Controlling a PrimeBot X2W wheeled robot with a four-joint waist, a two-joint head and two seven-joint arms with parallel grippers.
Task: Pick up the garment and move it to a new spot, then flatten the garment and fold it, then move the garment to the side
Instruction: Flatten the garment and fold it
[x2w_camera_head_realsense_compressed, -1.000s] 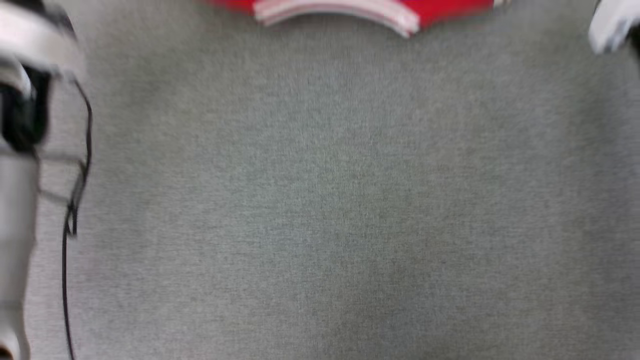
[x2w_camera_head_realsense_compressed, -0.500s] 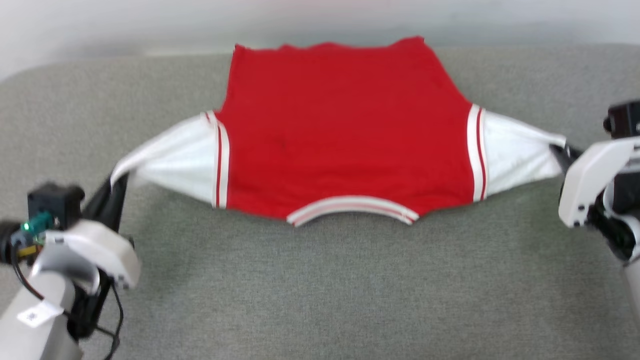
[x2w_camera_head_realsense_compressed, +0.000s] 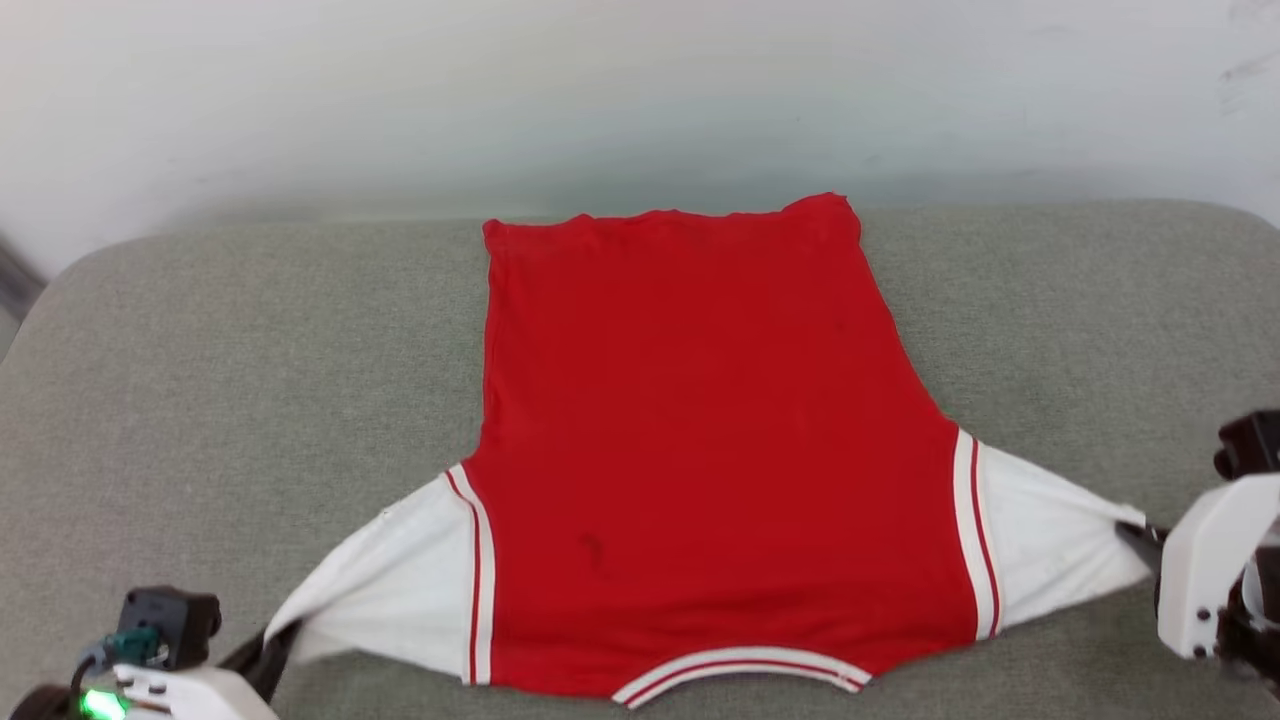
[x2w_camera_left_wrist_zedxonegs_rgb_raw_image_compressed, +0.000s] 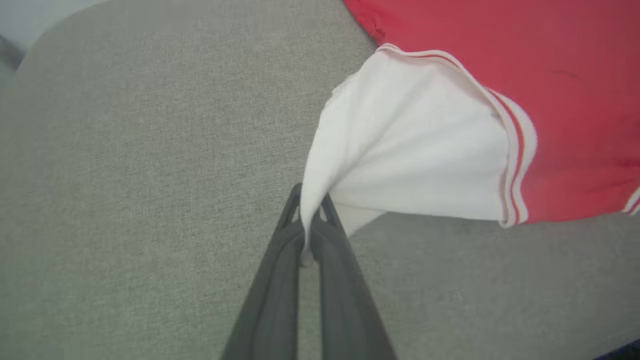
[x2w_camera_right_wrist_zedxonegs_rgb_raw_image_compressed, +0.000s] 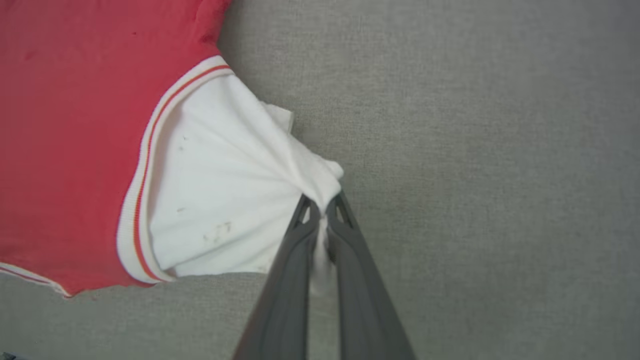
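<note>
Your right gripper (x2w_camera_right_wrist_zedxonegs_rgb_raw_image_compressed: 323, 212) pinches the bunched tip of the white sleeve (x2w_camera_right_wrist_zedxonegs_rgb_raw_image_compressed: 220, 200) between its 2 dark fingers (x2w_camera_right_wrist_zedxonegs_rgb_raw_image_compressed: 292, 270). The garment (x2w_camera_right_wrist_zedxonegs_rgb_raw_image_compressed: 70, 140) fans out left of the claw, red beyond the striped trim (x2w_camera_right_wrist_zedxonegs_rgb_raw_image_compressed: 135, 210); grey upholstery (x2w_camera_right_wrist_zedxonegs_rgb_raw_image_compressed: 490, 150) lies to its right.

One red jersey T-shirt (x2w_camera_head_realsense_compressed: 690, 450). One grey fabric cushion (x2w_camera_head_realsense_compressed: 250, 380) under it. Two sleeves: one white sleeve (x2w_camera_head_realsense_compressed: 400, 590) at the lower left of the head view, another at the lower right. Three striped trim bands (x2w_camera_head_realsense_compressed: 740, 672): two at the sleeve seams, one at the bottom centre. Two grippers, the left gripper (x2w_camera_left_wrist_zedxonegs_rgb_raw_image_compressed: 310, 200) and the right gripper (x2w_camera_right_wrist_zedxonegs_rgb_raw_image_compressed: 322, 205), each with two dark fingers (x2w_camera_left_wrist_zedxonegs_rgb_raw_image_compressed: 272, 300). One green light (x2w_camera_head_realsense_compressed: 97, 703), bottom left corner.
</note>
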